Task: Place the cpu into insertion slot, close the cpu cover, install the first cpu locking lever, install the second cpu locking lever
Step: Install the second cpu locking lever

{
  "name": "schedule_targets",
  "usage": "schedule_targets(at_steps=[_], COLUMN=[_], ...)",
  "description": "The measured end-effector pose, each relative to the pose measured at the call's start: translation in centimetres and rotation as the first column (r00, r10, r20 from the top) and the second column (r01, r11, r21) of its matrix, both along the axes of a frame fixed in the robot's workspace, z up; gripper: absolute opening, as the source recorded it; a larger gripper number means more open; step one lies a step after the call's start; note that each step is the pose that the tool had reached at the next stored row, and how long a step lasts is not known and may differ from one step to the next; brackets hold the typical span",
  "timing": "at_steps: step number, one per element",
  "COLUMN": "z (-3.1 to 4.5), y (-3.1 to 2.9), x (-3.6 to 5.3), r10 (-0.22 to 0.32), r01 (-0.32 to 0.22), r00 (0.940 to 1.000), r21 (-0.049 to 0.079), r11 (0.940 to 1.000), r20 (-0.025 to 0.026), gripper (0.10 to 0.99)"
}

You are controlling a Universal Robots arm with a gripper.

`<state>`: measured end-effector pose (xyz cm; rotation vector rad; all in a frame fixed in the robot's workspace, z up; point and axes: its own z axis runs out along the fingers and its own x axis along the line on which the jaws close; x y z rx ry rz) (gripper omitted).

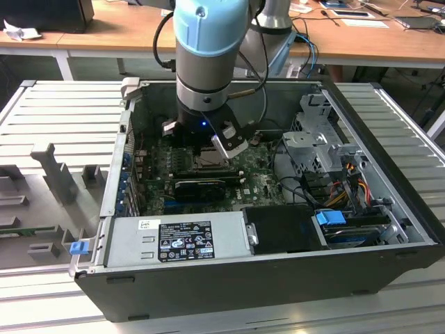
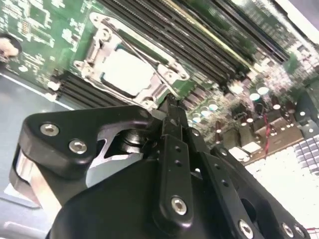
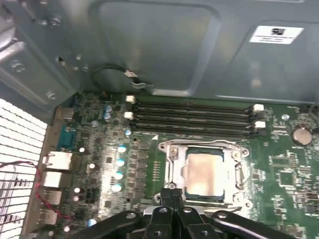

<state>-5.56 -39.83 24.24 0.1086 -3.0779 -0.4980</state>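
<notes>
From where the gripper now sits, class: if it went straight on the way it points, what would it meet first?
Probably the edge of the cpu cover, which lies closed over the cpu. The gripper points at that edge in both wrist views; depth is unclear, so it may already touch.

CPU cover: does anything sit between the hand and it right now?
Nothing visible does. The hand sits shut at the edge of the cpu cover, which lies closed around the cpu, with only bare socket frame between them.
</notes>
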Motion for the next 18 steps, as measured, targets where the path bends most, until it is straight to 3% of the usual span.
schedule_targets(at_steps=[2, 4, 10, 11, 13, 18], z=[0.00, -0.01, -0.58, -0.72, -1.01, -1.97], y=[0.00, -0.04, -1.48, -1.52, -1.53, -1.53], x=[1.29, 2.07, 2.08, 1.83, 0.43, 0.13], r10=[0.000, 0.000, 0.000, 0.000, 0.000, 0.000], r01=[0.000, 0.000, 0.000, 0.000, 0.000, 0.000], r00=[0.9999, 0.9998, 0.9998, 0.9998, 0.9998, 0.9998], r21=[0.002, 0.003, 0.003, 0.003, 0.003, 0.003], r11=[1.0000, 1.0000, 1.0000, 1.0000, 1.0000, 1.0000], r20=[-0.0127, -0.0195, -0.0202, -0.0200, -0.0202, -0.0202], gripper=[0.106, 0.106, 0.106, 0.106, 0.106, 0.106])
